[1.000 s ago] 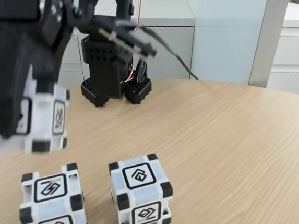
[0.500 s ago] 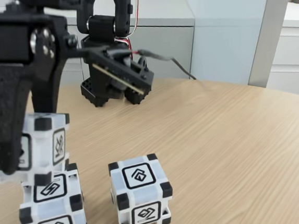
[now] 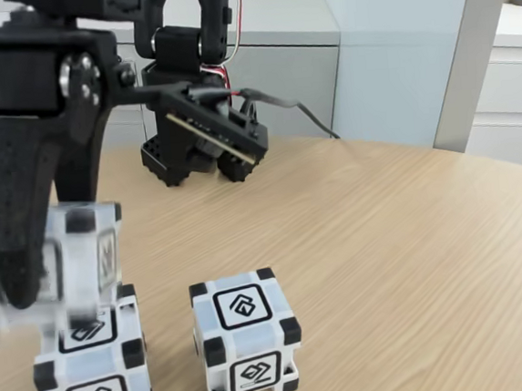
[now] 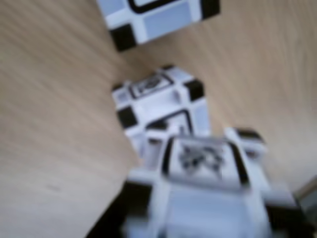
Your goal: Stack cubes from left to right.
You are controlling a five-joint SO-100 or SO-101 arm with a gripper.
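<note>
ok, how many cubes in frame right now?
3. The held cube is in the gripper, just above the left cube in the fixed view. The right cube stands beside it on the table. None looks hidden.

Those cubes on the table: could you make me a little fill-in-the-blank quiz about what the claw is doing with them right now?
1. The claw holds ____ cube.
2. The held cube hangs just above the cube on the ____ in the fixed view.
3. The right cube has ____ on top of it.
4. The table looks like it is made of ____.

Missing words: one; left; nothing; wood
</note>
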